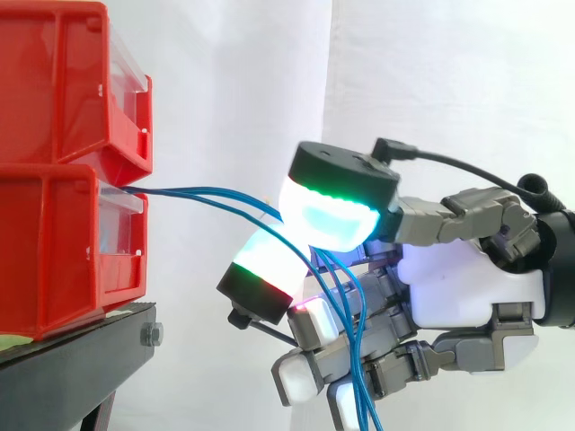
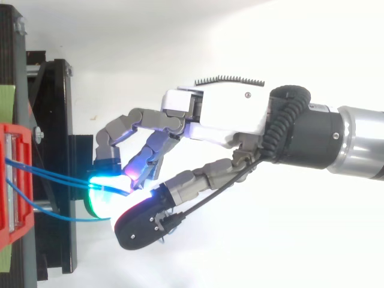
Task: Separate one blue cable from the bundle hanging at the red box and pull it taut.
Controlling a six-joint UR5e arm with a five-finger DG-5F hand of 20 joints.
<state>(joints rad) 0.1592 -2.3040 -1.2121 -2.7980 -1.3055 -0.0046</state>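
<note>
Thin blue cables (image 1: 198,191) come out of the gap between the two stacked red bins (image 1: 63,251) and run right, nearly level, to my hand (image 1: 458,287). Two glowing fingertips (image 1: 332,215) close on them from above and below, so at least one blue cable is pinched between the pads. Past the pinch the strands drop in a loose bunch (image 1: 352,359) in front of the lower curled fingers. From above, the blue cables (image 2: 54,177) leave the red bin (image 2: 12,180) and reach the cyan-green pad, while one strand sags lower. My hand (image 2: 222,117) reaches in from the right.
The bins stand on a black stand (image 1: 81,359) at the left, with a second red bin (image 1: 63,81) stacked on top. A white curtain hangs behind. Open room lies to the right of the stand, around the arm.
</note>
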